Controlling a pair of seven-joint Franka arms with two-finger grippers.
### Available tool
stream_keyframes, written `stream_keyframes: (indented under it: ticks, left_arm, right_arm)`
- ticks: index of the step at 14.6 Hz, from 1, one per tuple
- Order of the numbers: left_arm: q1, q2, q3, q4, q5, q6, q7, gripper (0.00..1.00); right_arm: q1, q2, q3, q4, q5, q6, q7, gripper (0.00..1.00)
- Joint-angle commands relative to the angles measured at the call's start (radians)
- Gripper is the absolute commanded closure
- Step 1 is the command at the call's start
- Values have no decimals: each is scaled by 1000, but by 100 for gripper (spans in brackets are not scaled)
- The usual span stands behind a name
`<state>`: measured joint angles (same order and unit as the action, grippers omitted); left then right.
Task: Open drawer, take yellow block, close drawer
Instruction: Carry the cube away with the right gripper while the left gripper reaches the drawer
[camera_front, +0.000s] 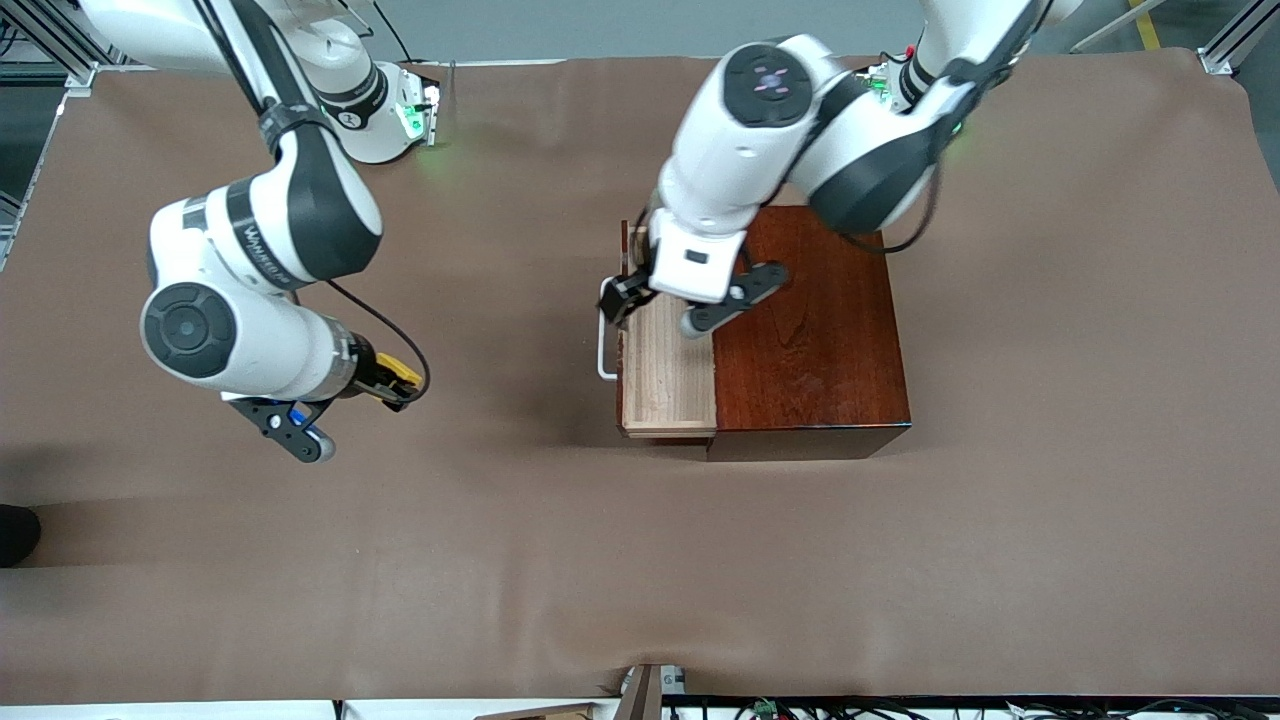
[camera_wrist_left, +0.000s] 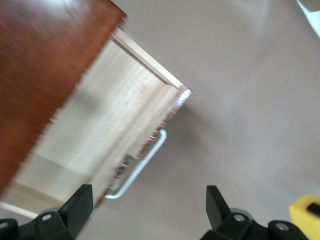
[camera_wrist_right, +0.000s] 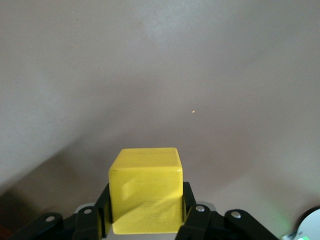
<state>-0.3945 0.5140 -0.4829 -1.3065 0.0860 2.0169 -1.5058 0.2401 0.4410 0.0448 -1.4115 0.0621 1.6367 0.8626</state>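
Observation:
The drawer of the dark reddish-brown box is pulled out toward the right arm's end of the table. Its pale wood inside shows no block in it, and its white handle is on its front. My left gripper is open over the drawer's front edge by the handle. In the left wrist view the drawer and handle lie just past that open gripper. My right gripper is shut on the yellow block above the bare table. In the right wrist view the block fills the gripper.
The brown table cover runs on all sides of the box. The robot bases stand along the table's edge farthest from the front camera. A dark object sits at the table's edge at the right arm's end.

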Motion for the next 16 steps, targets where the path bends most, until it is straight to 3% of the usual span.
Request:
stream_keyframes:
  ticks: [1,3,5,9,12,16]
  left_arm:
    - [-194,67,166,84,31,54,-76,0]
    - [-352,116,327,89,31,120,-158,0]
    - [-452,164,433,110,29,169,-224,0]
    - [-503,248,467,112,29,272,-371,0]
    - [-590,291,549,113,29,276,-421,0]
    - [-601,320,555,102,31,255,-445,0]
  right_arm:
    - [-59,-71,17,-108,-4,25,-129,100]
    - [-79,-96,15,-168,-31,64,-222,100]
    - [-113,-131,15,-251,-50,121,-290,100]
    - [-186,-194,15,-434,-50,267,-471,100]
    - [-258,-200,17,-477,-50,275,-612,100]
    - [-373,-205,15,-575,-51,388,-819,100]
